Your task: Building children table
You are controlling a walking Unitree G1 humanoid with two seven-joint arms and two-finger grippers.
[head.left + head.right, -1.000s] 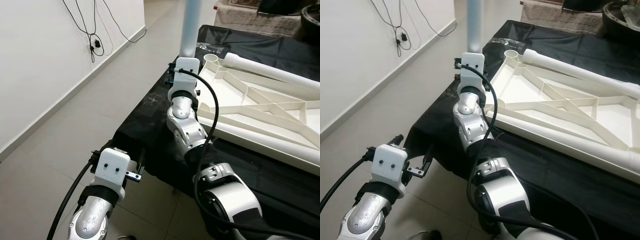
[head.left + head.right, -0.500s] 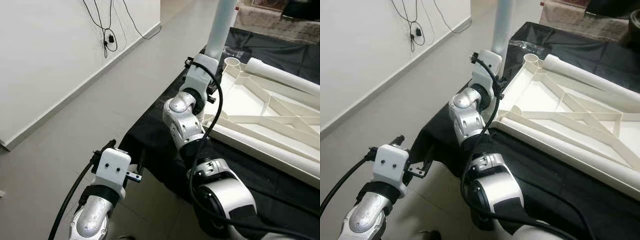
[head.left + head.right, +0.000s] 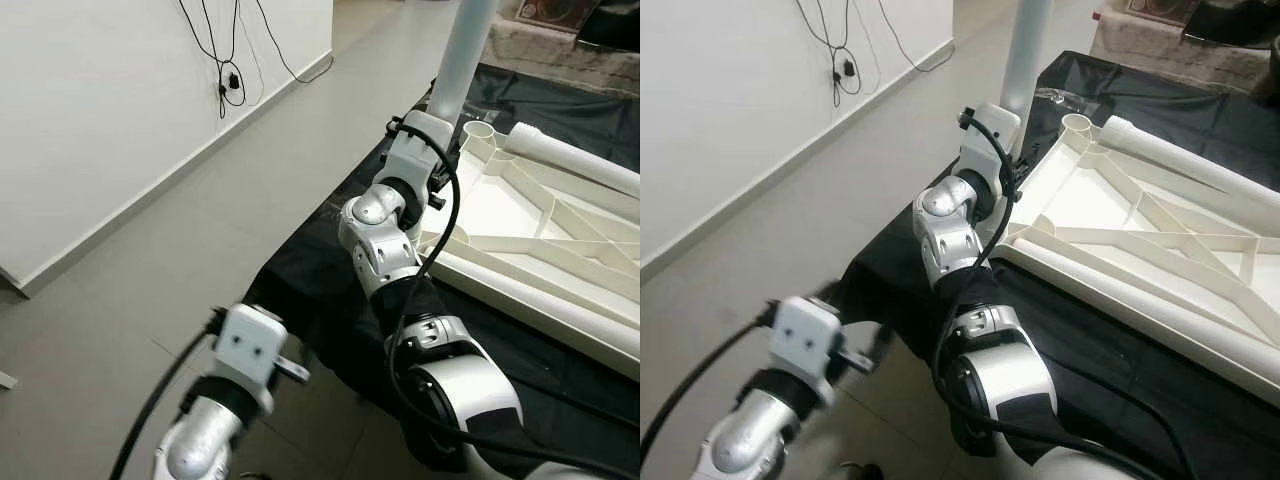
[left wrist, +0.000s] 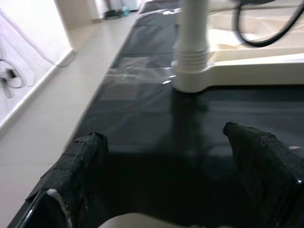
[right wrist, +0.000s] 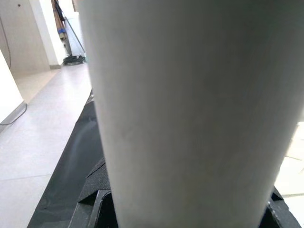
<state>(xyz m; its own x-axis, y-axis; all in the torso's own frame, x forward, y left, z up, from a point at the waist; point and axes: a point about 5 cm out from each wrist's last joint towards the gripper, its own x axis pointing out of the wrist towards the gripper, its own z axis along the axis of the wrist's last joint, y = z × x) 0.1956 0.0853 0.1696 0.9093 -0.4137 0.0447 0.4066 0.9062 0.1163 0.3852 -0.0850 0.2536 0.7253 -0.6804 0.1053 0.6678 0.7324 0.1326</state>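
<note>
The right gripper [image 5: 190, 209] has its jaws pinching the upright table leg [image 3: 468, 55], top cut off, at the tabletop frame's [image 3: 1140, 240] corner. Beside the black cloth, the left gripper [image 4: 171, 156], blurred, hangs spread.

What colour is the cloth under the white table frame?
The cloth is black, plain, without a pattern. It shows best in the right eye view, beneath the table frame.

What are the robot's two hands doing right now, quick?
Left gripper: open, holding nothing, low beside the black cloth.
Right gripper: shut on the upright white table leg.
</note>
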